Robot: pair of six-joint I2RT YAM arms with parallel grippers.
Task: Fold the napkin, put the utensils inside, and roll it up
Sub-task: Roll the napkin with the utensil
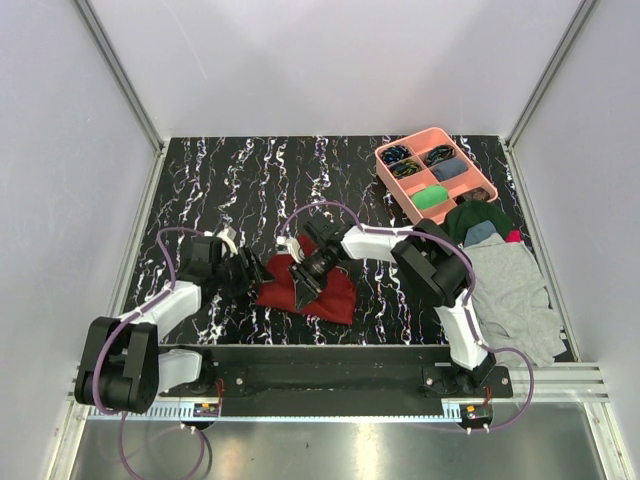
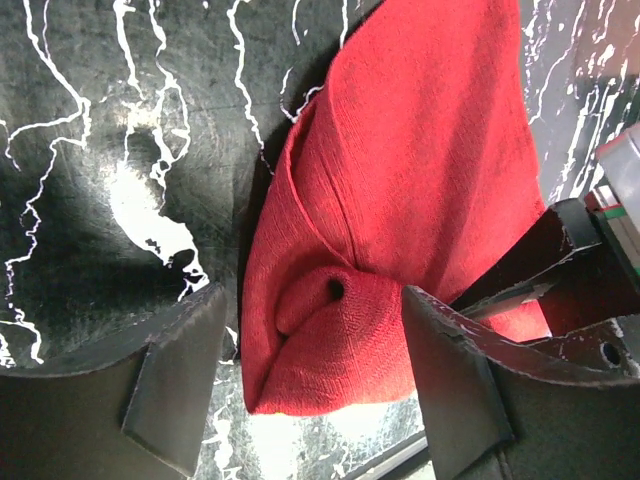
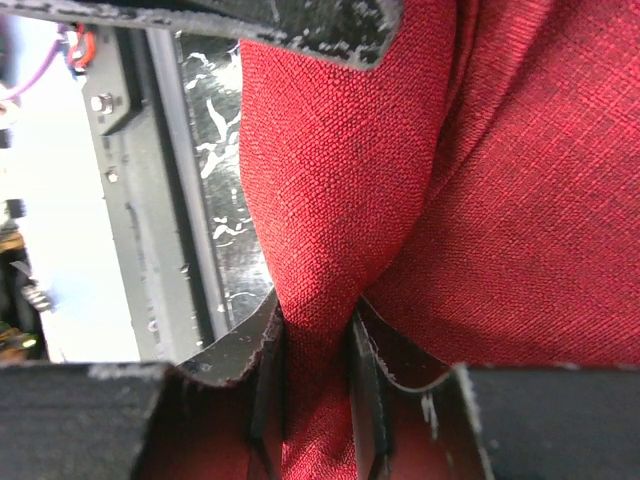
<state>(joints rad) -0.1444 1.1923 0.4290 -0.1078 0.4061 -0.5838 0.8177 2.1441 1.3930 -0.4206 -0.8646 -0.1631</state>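
The dark red napkin [image 1: 335, 295] lies loosely folded and still spread broad on the black marbled table, in front of the arms. My left gripper [image 1: 250, 272] stands open at its left end, and the folded end [image 2: 330, 340] sits between the two fingers without being pinched. My right gripper [image 1: 303, 287] reaches down onto the napkin's middle and is shut on a raised fold of the cloth [image 3: 315, 300]. In the left wrist view the right gripper's dark fingers [image 2: 560, 250] press on the cloth at the right. The utensils are hidden.
A pink compartment tray [image 1: 428, 133] holding small items stands at the back right. A pile of grey, green and blue clothes [image 1: 510, 285] lies along the right side. The table's metal front rail [image 3: 150, 200] runs close beside the napkin.
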